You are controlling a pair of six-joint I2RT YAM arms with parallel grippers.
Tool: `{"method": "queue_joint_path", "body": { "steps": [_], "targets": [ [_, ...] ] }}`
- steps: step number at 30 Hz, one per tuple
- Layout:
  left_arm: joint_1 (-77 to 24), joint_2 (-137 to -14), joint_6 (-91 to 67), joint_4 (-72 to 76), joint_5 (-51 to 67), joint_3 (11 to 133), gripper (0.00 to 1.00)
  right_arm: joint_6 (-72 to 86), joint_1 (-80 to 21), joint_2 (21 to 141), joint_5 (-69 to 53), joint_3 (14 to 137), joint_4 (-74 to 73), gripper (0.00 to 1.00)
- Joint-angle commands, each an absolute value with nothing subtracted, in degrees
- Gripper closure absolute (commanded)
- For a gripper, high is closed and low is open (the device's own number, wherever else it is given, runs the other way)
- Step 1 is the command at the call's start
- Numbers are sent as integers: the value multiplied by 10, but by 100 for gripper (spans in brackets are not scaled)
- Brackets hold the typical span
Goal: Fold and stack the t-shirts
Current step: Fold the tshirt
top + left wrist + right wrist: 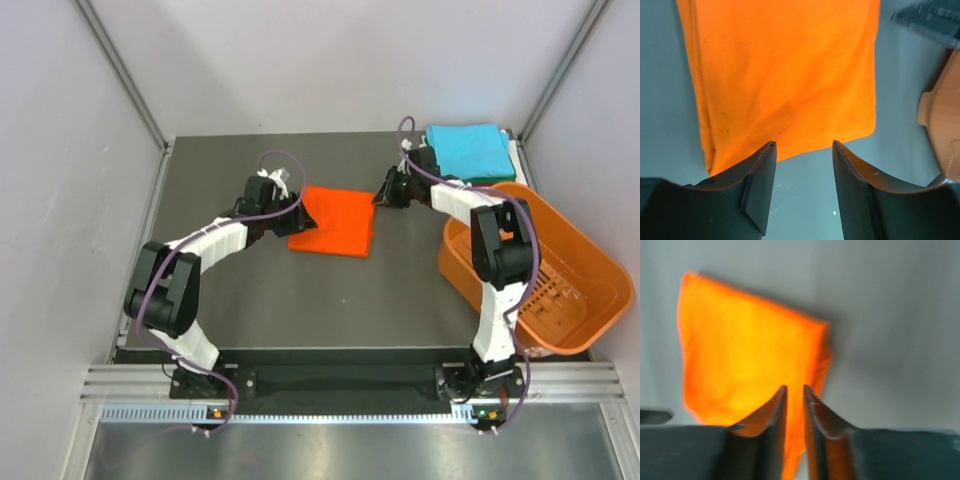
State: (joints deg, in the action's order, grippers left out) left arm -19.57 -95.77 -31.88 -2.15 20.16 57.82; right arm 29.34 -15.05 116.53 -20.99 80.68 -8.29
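A bright orange t-shirt (335, 222) lies folded into a flat rectangle mid-table. My left gripper (296, 213) sits at its left edge, open; in the left wrist view its gripper (804, 145) has bare table between the fingers and the orange t-shirt (785, 70) just ahead. My right gripper (381, 197) is at the shirt's far right corner. In the blurred right wrist view that gripper (795, 386) has its jaws drawn to a narrow slit filled with cloth of the orange t-shirt (740, 350). A turquoise folded t-shirt (468, 150) tops a pile at the back right.
A rigid orange slotted basket (560, 280) stands at the right edge beside the right arm, and its rim (945, 125) shows in the left wrist view. Grey walls close in the table on three sides.
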Motion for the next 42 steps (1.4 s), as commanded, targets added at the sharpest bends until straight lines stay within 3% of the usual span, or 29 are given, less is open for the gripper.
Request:
{"method": "queue_joint_path", "body": {
  "steps": [1,5,15,27,42],
  "targets": [
    [-185,-940,-344,-25,210,584,46,280,-192,1109,-223,796,-117,86],
    [-174,-961,-352,-25,219,572,46,272,-209,1077,-241,705,-97,91],
    [-171,-1009,-342,-45,156,553,47,226,-211,1030,-207,561,-62,92],
    [-169,-967,-334,-97,172,599,47,249,-228,949,-229,591,-69,91],
    [-167,-979,-341,-94,160,595,47,253,-232,1049,-279,558,-9,91]
  ]
}}
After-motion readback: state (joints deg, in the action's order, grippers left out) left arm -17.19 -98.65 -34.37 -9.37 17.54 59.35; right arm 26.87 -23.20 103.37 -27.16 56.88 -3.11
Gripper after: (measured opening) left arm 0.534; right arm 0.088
